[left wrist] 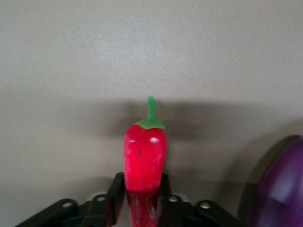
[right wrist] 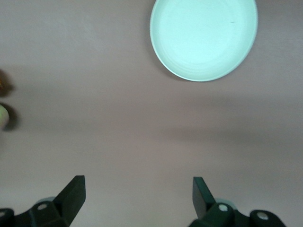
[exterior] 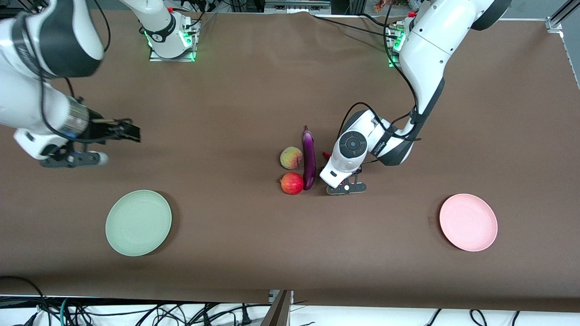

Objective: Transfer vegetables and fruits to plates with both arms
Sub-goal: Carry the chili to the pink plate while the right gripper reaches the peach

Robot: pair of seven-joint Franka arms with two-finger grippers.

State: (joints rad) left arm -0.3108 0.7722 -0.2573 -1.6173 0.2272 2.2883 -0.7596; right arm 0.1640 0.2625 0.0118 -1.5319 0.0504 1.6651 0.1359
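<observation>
- Left gripper [left wrist: 142, 201] low on the table, pinching the short glossy red chili pepper [left wrist: 144, 158] beside the long purple eggplant [exterior: 309, 158].
- Right gripper [right wrist: 138, 196] moves, jaws wide.
- Next: lift chili, carry to the round pale pink plate [exterior: 468, 222].

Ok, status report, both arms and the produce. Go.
Left gripper shut on red chili pepper, beside eggplant. Right gripper open, moving above bare table near green plate. Pink plate empty; nothing blocking.

Heads up: your left gripper [left wrist: 142, 184], clamped on the chili pepper [left wrist: 144, 151], has the eggplant [exterior: 309, 158] tight at 9 o'clock. It's bare table at 4 o'clock to the pink plate [exterior: 468, 222]. Your right gripper [exterior: 133, 131] gapes wide, with a clear run at 5 o'clock to the green plate [exterior: 138, 222].
</observation>
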